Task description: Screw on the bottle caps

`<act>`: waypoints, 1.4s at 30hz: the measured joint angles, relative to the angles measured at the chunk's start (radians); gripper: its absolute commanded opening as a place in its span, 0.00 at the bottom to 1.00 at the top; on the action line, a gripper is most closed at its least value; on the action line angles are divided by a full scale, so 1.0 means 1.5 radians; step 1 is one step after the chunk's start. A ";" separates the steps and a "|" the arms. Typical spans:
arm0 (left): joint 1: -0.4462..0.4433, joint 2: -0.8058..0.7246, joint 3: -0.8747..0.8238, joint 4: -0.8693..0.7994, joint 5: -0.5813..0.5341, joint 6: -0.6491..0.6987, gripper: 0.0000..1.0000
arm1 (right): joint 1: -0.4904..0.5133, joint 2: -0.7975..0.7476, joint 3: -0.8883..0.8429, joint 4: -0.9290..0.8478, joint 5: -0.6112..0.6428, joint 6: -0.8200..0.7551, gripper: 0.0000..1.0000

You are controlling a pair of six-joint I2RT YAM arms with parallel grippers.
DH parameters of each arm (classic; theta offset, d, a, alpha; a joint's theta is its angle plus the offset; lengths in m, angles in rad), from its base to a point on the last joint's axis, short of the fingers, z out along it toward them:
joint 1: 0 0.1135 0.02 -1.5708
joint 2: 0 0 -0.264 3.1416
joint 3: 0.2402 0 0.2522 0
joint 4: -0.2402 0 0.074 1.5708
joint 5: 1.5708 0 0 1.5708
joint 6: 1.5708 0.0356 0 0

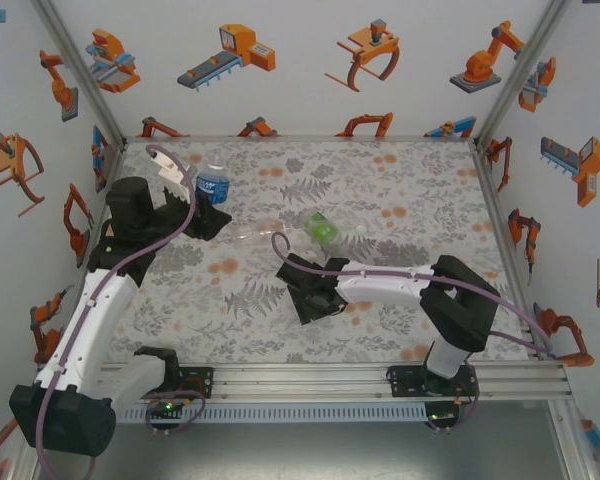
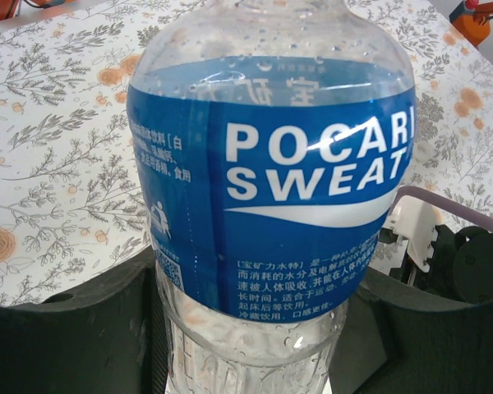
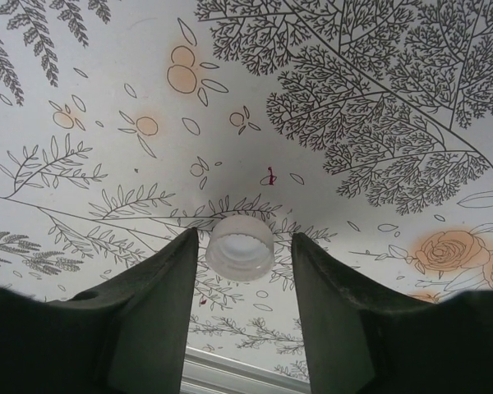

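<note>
Blue from above: clamps the blue-label bottle (image 1: 212, 185) upright in the left gripper (image 1: 208, 208), plain bottle (image 1: 258, 233) and green-label bottle (image 1: 322, 228) lying right of it, right gripper (image 1: 310, 292) nearer and right. Left wrist: presses fingers (image 2: 66, 328) against that bottle's two sides. Right wrist: straddles a white cap (image 3: 240, 248) on the table (image 3: 353, 82), fingers spread.

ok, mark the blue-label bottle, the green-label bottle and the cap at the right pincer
blue-label bottle (image 2: 312, 180): left wrist view, on the label.
green-label bottle (image 1: 323, 229): top external view, green label.
cap (image 3: 240, 248): right wrist view, its middle.
</note>
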 measured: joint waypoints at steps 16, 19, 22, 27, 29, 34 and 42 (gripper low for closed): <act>0.000 0.005 0.000 -0.001 0.000 0.000 0.02 | -0.026 -0.002 0.006 -0.003 0.003 -0.009 0.33; 0.000 0.005 0.000 -0.001 0.000 0.000 0.02 | -0.076 -0.004 0.008 -0.002 -0.002 -0.023 0.33; 0.000 0.007 0.000 -0.001 0.000 0.000 0.02 | -0.124 -0.004 0.009 -0.003 -0.008 -0.037 0.33; 0.000 0.009 0.000 -0.002 0.000 0.000 0.02 | -0.153 -0.004 0.009 -0.003 -0.010 -0.056 0.36; 0.000 0.009 0.000 -0.002 0.000 0.000 0.02 | -0.153 -0.004 0.009 -0.003 -0.013 -0.060 0.39; 0.000 0.009 0.000 -0.002 0.000 0.000 0.02 | -0.153 -0.004 0.009 -0.004 -0.018 -0.067 0.46; 0.000 0.010 0.000 -0.002 0.000 0.000 0.03 | -0.153 -0.022 0.032 -0.037 -0.014 -0.071 0.47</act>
